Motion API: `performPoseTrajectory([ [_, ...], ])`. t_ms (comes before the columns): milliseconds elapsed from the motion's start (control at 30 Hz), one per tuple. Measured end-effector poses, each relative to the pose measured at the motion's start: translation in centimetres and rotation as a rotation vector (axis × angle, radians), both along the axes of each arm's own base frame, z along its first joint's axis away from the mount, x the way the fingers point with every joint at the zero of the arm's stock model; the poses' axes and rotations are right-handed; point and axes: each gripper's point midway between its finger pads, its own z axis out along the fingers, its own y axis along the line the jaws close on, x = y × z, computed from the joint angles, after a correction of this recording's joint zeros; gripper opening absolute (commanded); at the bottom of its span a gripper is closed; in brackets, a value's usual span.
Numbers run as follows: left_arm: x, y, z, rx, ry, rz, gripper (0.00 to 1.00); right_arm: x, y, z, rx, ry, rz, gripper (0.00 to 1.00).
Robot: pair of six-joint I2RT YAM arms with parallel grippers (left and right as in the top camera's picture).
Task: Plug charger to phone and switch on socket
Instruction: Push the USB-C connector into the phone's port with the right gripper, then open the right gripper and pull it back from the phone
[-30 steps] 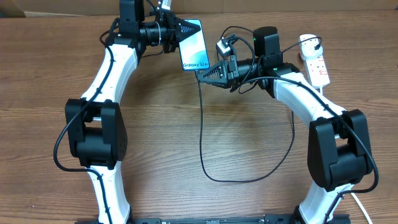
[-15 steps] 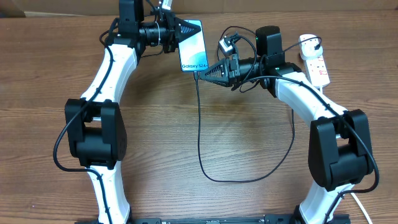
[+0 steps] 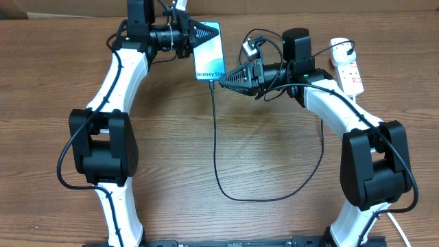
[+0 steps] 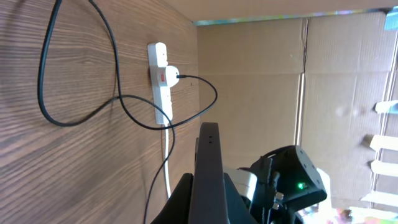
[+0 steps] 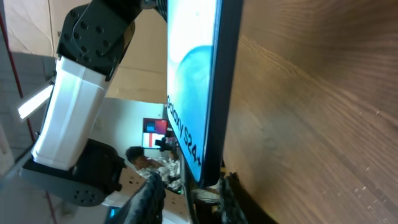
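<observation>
Far centre: left end effector (image 3: 197, 33) grips phone (image 3: 210, 56); right end effector (image 3: 220, 81) opens beside charger (image 3: 214, 151) at its near edge; socket (image 3: 349, 70) far right.

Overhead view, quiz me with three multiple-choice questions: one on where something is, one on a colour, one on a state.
1. Where is the power strip? A near left; B near centre; C far right.
2. What colour is the charger cable? A white; B black; C red.
3. How is the phone? A held by the left gripper, screen lit; B lying flat, screen dark; C face down.
Answers: C, it lies at the far right corner; B, its loop is black; A, the gripper clamps its top edge and "Galaxy S24" shows.
</observation>
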Motion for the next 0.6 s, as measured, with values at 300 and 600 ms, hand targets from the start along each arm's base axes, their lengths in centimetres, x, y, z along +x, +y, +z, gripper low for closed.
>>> performPoseTrajectory([
  [300, -1.5, 0.8, -2.1, 0.059, 0.012, -0.038, 0.04, 0.2, -1.1, -0.8, -0.019, 0.001, -0.02, 0.45],
  [600, -3.2, 1.6, -3.7, 0.112, -0.012, -0.09, 0.04, 0.2, -2.5, -4.6, -0.172, 0.071, -0.101, 0.46],
])
